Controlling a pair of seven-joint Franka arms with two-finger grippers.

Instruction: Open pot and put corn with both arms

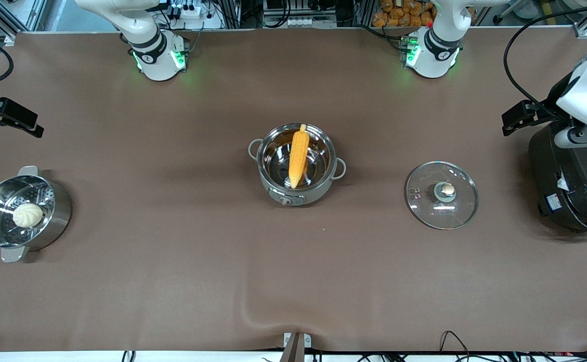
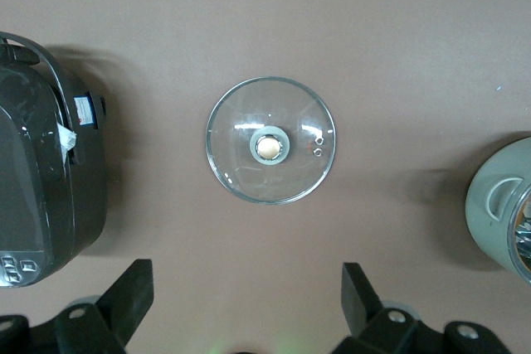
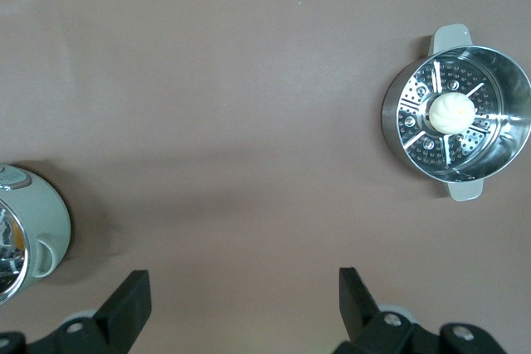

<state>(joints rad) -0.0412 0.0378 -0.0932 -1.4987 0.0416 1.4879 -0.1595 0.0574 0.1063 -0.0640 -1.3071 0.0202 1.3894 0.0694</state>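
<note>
Left arm (image 1: 439, 42): glossy white jointed shell, black band near the base, round dark joint cap, green status light at the base. Right arm (image 1: 148, 40): same white shell, black band, green lights. Left gripper (image 2: 245, 304) and right gripper (image 3: 241, 304): matte black angular jaws set wide apart, small silver screws.
</note>
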